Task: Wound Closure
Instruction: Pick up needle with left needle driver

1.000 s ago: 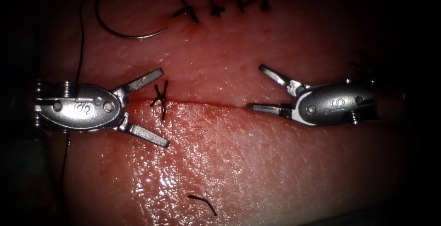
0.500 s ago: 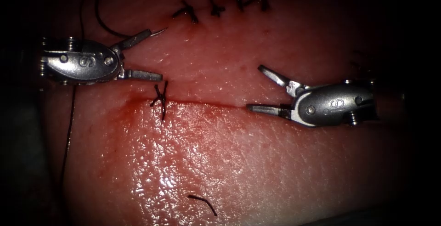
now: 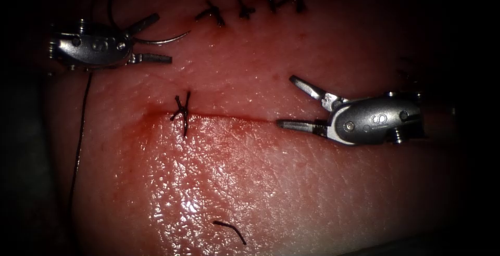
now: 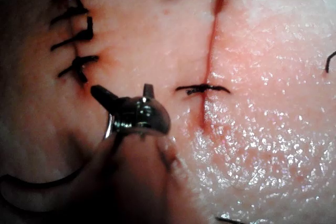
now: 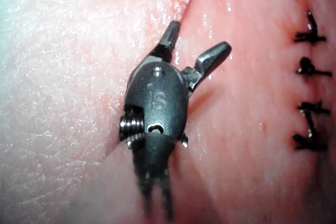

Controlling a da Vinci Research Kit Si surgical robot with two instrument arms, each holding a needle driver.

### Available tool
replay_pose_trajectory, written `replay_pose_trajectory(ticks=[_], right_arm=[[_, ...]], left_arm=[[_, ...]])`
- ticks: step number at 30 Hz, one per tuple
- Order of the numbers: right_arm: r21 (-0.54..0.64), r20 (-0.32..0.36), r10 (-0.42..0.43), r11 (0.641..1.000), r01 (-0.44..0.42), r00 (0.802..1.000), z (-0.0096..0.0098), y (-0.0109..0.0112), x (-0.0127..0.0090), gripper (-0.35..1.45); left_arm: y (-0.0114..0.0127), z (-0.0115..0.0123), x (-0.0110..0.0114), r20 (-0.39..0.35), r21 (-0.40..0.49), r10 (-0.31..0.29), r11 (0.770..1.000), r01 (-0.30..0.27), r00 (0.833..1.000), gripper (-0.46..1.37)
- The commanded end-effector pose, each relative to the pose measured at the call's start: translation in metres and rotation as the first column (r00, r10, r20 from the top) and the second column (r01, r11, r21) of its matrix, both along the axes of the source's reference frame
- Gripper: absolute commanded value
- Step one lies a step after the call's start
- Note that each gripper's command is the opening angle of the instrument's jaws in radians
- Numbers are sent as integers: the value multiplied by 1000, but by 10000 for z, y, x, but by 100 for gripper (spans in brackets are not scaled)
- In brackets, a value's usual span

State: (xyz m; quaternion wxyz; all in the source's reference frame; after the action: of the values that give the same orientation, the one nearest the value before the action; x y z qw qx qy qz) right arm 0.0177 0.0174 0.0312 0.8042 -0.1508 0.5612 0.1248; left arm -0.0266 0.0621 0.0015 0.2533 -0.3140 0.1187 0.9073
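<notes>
At the near edge of the tissue [image 3: 271, 193] lies a short cut end of thread [image 3: 229, 231], loose and well apart from everything else. Farther in runs the cut [image 3: 234, 116], with one tied stitch [image 3: 181, 111] across its left part. At its right end sits the right tool [image 3: 291, 102], jaws spread and holding nothing, the lower jaw lying just along the cut. Beyond, above the cut and to its left, the left tool [image 3: 151, 40] has its jaws spread to either side of the needle [image 3: 156, 40], not yet pinching it. The needle lies flat on the tissue, not in it; its long axis runs roughly left to right, its curve bows toward the cut, and its point faces right toward the old row of stitches [image 3: 250, 7]. The thread [image 3: 80, 131] trails down the left side.

If the jaws close off the middle of the curve, the needle could swivel or slip out. The right tool's lower jaw could also nick the cut's edge, I judge, if it dips.
</notes>
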Motion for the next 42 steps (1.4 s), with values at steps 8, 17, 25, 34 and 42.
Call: replay_pose_trajectory(ticks=[8, 17, 25, 34, 42], right_arm=[[1, -1, -7, 1000, 7, 1000, 0, -1, 0, 120], [5, -5, -6, 1000, 6, 1000, 0, -3, 1, 119], [5, -5, -6, 1000, 6, 1000, -1, -3, 1, 119], [5, -5, -6, 1000, 6, 1000, -1, -3, 1, 118], [5, -6, -7, 1000, 7, 1000, -1, -3, 0, 118]], left_arm=[[2, 17, 2, -29, 74, 64, 995, -62, 998, 72], [13, 34, 6, -35, 174, 96, 981, -89, 995, 70], [20, 43, 7, -17, 239, 140, 962, -132, 990, 52], [23, 52, 5, -18, 282, 150, 949, -139, 988, 45], [16, 66, 5, -30, 358, 198, 917, -174, 980, 32]])
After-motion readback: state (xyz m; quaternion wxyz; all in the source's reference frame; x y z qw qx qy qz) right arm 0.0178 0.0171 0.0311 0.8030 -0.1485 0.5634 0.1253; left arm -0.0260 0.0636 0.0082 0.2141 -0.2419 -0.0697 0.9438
